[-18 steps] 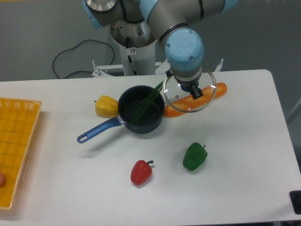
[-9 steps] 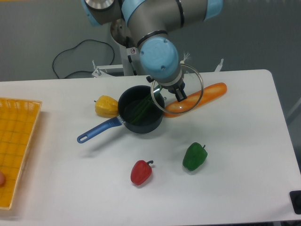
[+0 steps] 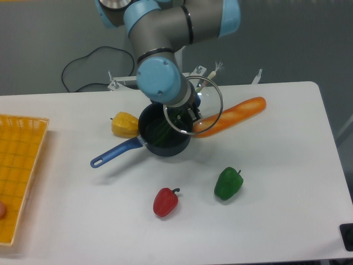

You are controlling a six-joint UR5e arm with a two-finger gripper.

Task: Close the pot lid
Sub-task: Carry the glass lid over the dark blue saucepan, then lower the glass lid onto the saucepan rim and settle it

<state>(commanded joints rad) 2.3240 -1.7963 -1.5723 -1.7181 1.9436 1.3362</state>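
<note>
Leftward along the table's far edge is where the arm has travelled over the last second, carrying the round clear glass lid with its thin metal rim [image 3: 194, 106] from above the long orange baguette [image 3: 231, 115] to a spot overlapping the right side of the small dark navy saucepan [image 3: 164, 135]. The two-finger gripper [image 3: 185, 115] is largely hidden under the blue wrist, but the lid hangs tilted in the air with nothing else supporting it, so the claw reads as clenched on the lid's centre knob, which is not visible. The tilt probably comes from that off-level grasp; the lid would need levelling before it seats.

The saucepan stands uncovered near the middle of the table towards the far edge, green stalks inside, its long blue handle [image 3: 114, 153] pointing to the near left. A yellow pepper [image 3: 124, 123] lies just beside its left rim and the baguette almost touches its right, so room is tight on both sides. A red pepper [image 3: 165, 201] and a green pepper [image 3: 228, 183] lie well apart, nearer the front edge.
</note>
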